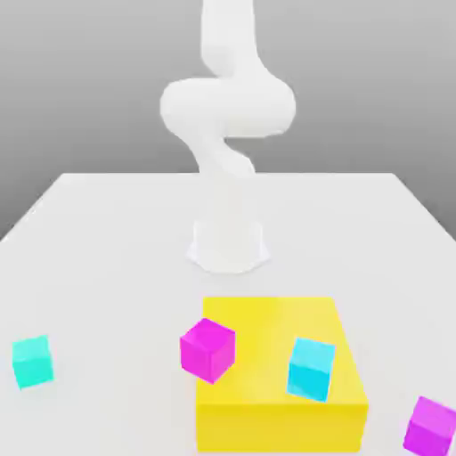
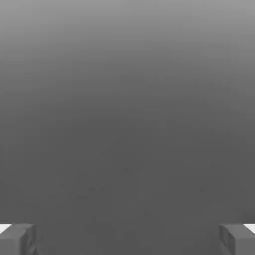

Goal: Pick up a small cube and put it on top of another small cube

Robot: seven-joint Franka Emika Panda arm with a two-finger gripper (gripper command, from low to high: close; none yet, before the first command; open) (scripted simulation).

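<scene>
Count: one arm, one pincer, one big flat block, four small cubes (two cyan-toned, two magenta), all on one pale table (image 1: 116,258).

Positions, going from the exterior view's left to the exterior view's right:
- Turquoise cube (image 1: 33,362): on the table, well apart from the block, turned slightly.
- First magenta cube (image 1: 208,350): overlaps the side edge of the yellow block (image 1: 276,427), turned with an edge toward the camera. Whether it touches the block cannot be told.
- White arm (image 1: 228,107): base standing on the table behind the block, upper part running out past the top edge of the picture.
- Blue-cyan cube (image 1: 311,369): seen against the block's top face, near its front edge. Exact contact cannot be told.
- Second magenta cube (image 1: 431,427): beside the block, near the picture's lower corner.

Pincer (image 2: 127,240): spread wide, its two fingers (image 2: 19,240) well apart in the hand view, with hold of nothing; plain grey lies between them. Relative to it, the turquoise cube and the blue-cyan cube are both outside its grasp, the two lying well apart from each other. Their direction from the pincer cannot be told.
</scene>
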